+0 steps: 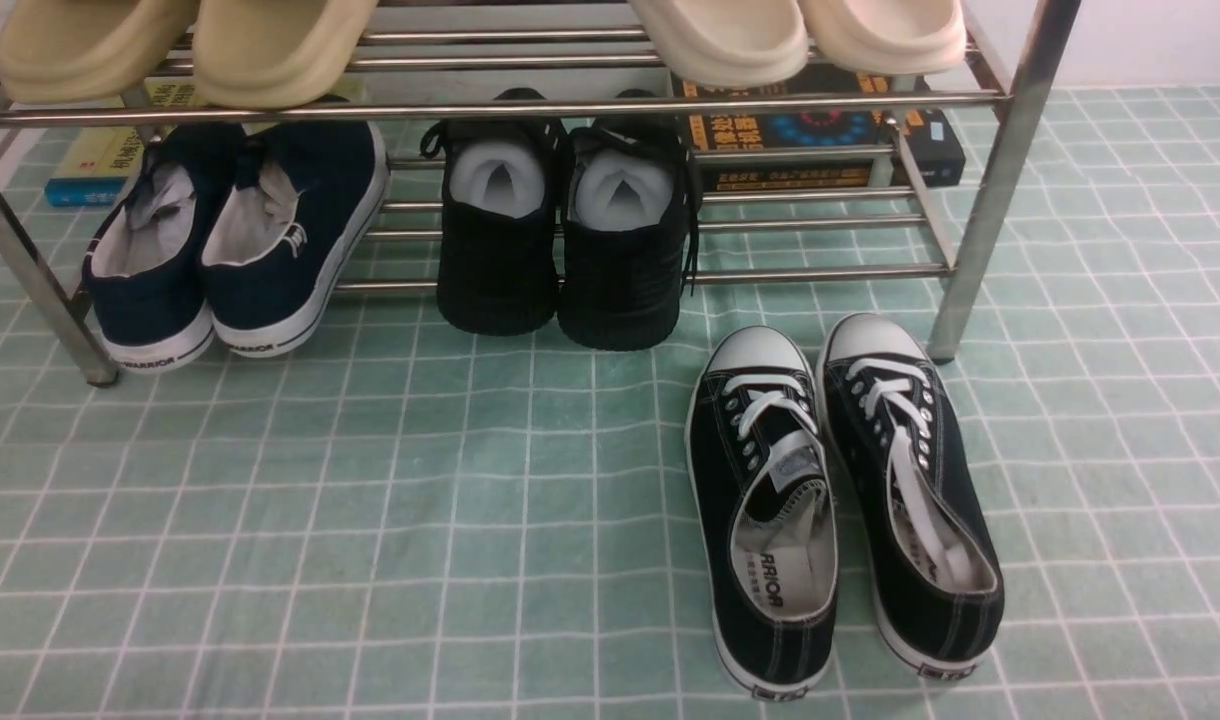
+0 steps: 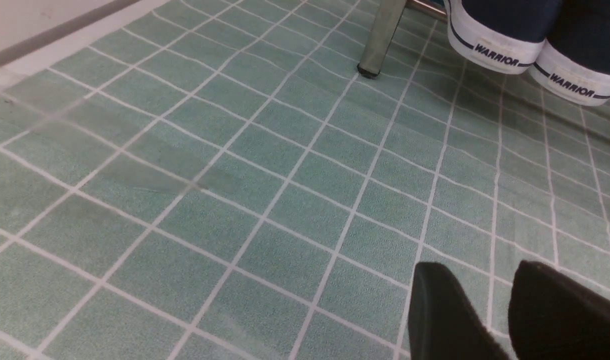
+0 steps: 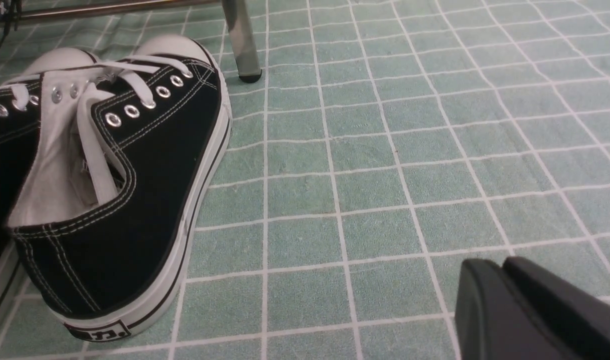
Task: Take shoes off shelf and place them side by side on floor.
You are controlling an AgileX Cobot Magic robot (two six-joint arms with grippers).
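Black canvas sneakers (image 1: 760,520): on the floor (image 1: 520,480), side by side, white toe caps toward the shoe rack (image 1: 990,180); just in front of the rack's near leg on my right; toes close together, heels slightly apart.
Sneaker laces (image 1: 885,385): white, with some lace lying inside the right shoe.
My right gripper (image 3: 505,270): fingers together at their tips, with nothing between them; above the floor, beside the sneakers, apart from them.
My left gripper (image 2: 472,275): fingers parted, nothing between them; above the floor, in front of the rack's left end.
Navy slip-ons (image 1: 270,240): on the rack's lower tier, at its left end, white soles marked WARRIOR.
All-black shoes (image 1: 620,230): on the rack's lower tier, near its middle, pale stuffing in both openings.
Clogs (image 1: 280,45): on the rack's upper tier, a yellowish pair at left and a cream pair at right, cut by the view's edge.
Books (image 1: 820,130): behind the rack's lower bars, at right and left; apparently resting on the floor, though the bars partly hide them.
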